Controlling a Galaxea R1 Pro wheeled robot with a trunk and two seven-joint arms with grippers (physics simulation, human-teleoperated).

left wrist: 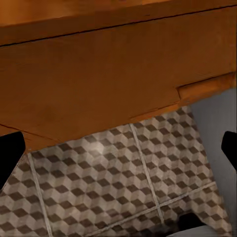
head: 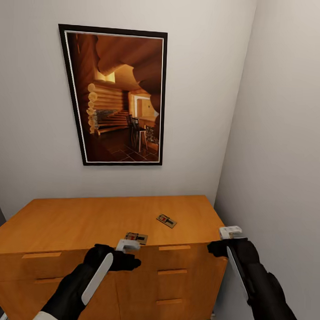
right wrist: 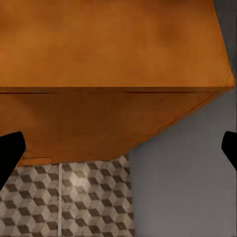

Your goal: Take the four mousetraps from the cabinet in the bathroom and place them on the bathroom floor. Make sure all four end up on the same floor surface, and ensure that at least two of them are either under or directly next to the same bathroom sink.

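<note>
We face a corner of pale walls (head: 281, 113) with a framed picture (head: 117, 96) of a log interior hanging above the cabinet (head: 107, 213). The cabinet's flat orange-brown top carries two mousetraps: one (head: 166, 220) lies toward the right rear of the top, well clear of the edge, and the other (head: 136, 238) lies at the front edge, just beside the left arm's white wrist piece. Drawer fronts with slim handles show below the top. The bathroom floor (left wrist: 123, 187), tiled in a cube pattern, shows under the cabinet in both wrist views.

Left end effector (left wrist: 118, 150): dark fingertips sit at opposite edges of the wrist view, so spread wide, nothing between them; it hangs before the cabinet front. Right end effector (right wrist: 118, 148): likewise spread and empty, above the cabinet's right front corner, beside the wall.
</note>
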